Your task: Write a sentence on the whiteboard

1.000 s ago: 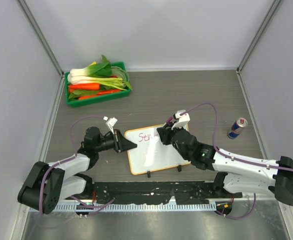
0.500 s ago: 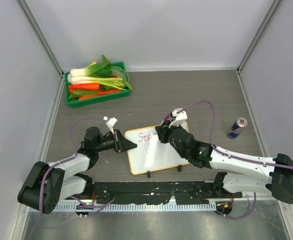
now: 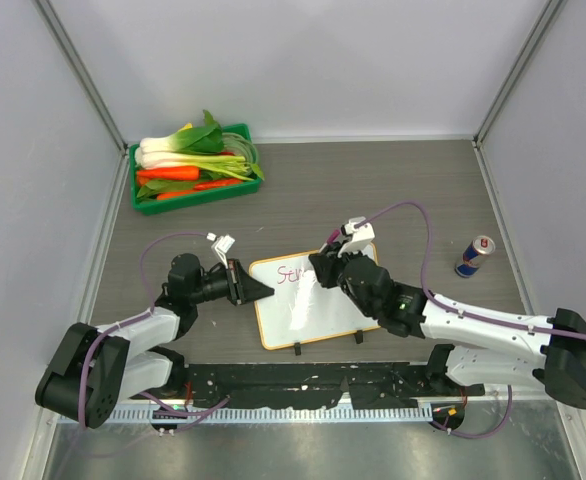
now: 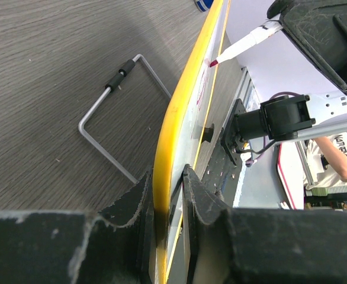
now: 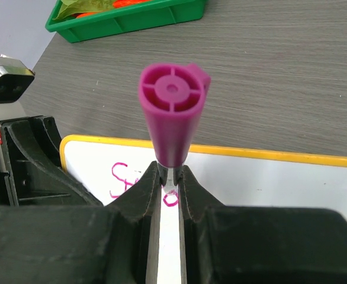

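Right claw: the right claw [image 3: 322,268] [image 5: 169,177] is squeezed tight on a pink marker [image 5: 171,112] [image 4: 242,46]. Its two fingers [image 5: 139,198] press the marker from both sides.
Marker: the fat pink end points up at the wrist camera. In the left wrist view, the thin red tip is right at the white face of the board, near the far edge.
Left claw: the left claw [image 3: 243,283] [image 4: 167,184] is clamped on the left edge of the whiteboard [image 3: 318,315] [image 4: 184,103] [image 5: 280,177]. One finger sits on each side of the yellow frame.
Whiteboard: it sits on the bench [image 3: 393,190], near the arms and in the middle, between the two claws. Its two little black feet are on the near edge. It is tipped up.
Sentence: the sentence [image 3: 293,272] [image 5: 125,179] is only a few pink letters, in the far left corner of the board. An "S" and a "t" show. The rest hides behind the marker and claw.
Bent wire: a bent wire [image 4: 115,115] with a black sleeve is the stand behind the board.
Green tray: a green tray [image 3: 133,178] stands far back on the left, full of vegetables [image 3: 188,158].
Can: a small can [image 3: 475,256] stands on the right, well apart from the board.
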You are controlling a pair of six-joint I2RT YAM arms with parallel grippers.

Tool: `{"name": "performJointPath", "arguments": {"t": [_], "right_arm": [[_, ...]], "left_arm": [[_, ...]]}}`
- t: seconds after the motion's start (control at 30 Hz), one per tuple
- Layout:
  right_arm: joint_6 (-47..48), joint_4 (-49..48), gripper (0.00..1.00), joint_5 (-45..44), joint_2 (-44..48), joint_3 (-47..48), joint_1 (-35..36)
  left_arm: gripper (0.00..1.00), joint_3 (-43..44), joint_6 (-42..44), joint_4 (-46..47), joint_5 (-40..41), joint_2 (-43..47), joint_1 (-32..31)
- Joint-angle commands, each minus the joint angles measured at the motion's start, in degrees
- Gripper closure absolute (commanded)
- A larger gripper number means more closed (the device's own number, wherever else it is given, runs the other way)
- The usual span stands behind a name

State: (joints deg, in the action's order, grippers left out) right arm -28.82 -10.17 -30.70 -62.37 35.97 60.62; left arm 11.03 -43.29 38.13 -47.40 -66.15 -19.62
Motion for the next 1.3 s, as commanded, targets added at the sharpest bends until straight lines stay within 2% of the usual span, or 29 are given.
{"name": "performJointPath", "arguments": {"t": [0.0, 0.27, 0.83, 1.27], "right_arm": [[-0.27, -3.18, 0.99, 0.55, 3.83, -1.07, -0.50], [1.22, -1.26, 0.99, -0.85, 6.38, -0.37, -0.68], [0.96, -1.52, 0.99, -2.61, 2.16, -0.98, -1.47], [-0.80, 0.50, 0.99, -1.12, 3.92, -3.71, -1.47]], "left_arm": [[1.00, 0.31, 3.74, -2.18, 2.92, -0.47, 0.02], [1.00, 0.31, 3.74, -2.18, 2.92, -0.56, 0.02], [1.00, 0.31, 3.74, -2.10, 2.84, -0.65, 0.02], [1.00, 0.40, 3.74, -2.01, 2.84, -0.74, 0.02]]}}
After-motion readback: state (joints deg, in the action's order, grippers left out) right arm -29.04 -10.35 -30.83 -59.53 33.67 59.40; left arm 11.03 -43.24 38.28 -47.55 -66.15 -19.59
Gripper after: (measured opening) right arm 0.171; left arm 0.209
